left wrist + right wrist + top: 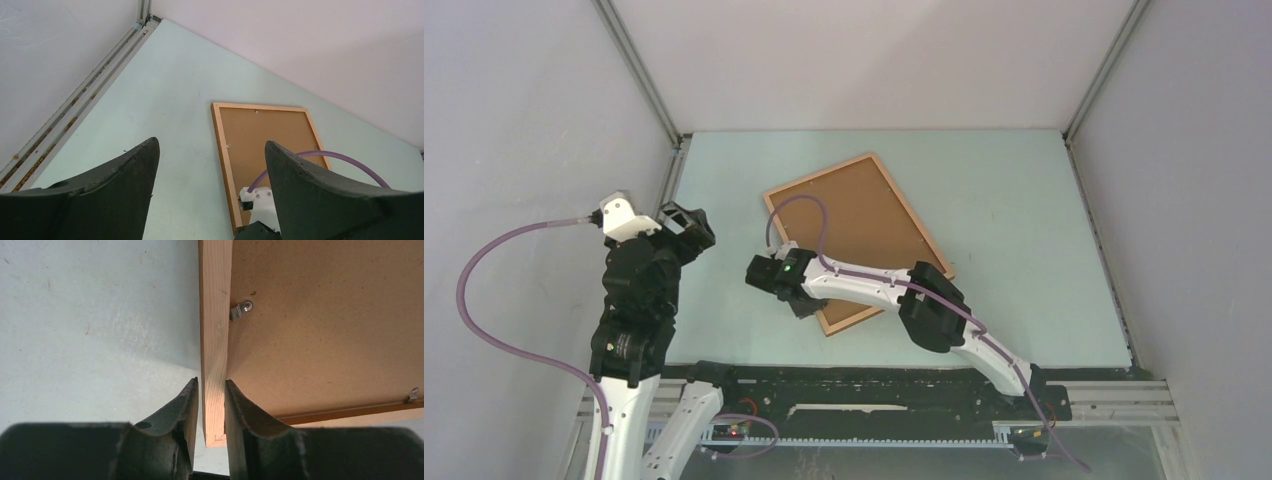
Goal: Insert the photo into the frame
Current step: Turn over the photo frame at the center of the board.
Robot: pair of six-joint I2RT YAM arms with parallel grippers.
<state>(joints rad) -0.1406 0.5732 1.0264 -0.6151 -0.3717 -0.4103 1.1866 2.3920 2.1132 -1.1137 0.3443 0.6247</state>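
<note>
Light orange-brown wood forms the frame [819, 173], which lies flat on the pale green table [1004, 200] near its centre, turned at an angle to the table edges. The frame is back side up, and a brown hardboard backing board [854, 220] fills its opening. In the right wrist view, two small metal turn clips [241, 309] sit on the backing board just inside the wooden rail. The right end effector [801, 304] is positioned at the near-left corner of the frame. Its fingers [187, 405] straddle the long rail, one on the outer side over the table and one on the inner side over the backing board. The jaws are narrowed to almost the width of the rail. A thin dark line shows between the outer finger and the wood, so firm contact on both sides cannot be confirmed. A purple cable [794, 205] arcs from the right wrist over the backing board. The left end effector [692, 226] hangs above the table well to the left of the frame, jaws spread wide, gripping nothing and aimed toward the frame's far end.
</note>
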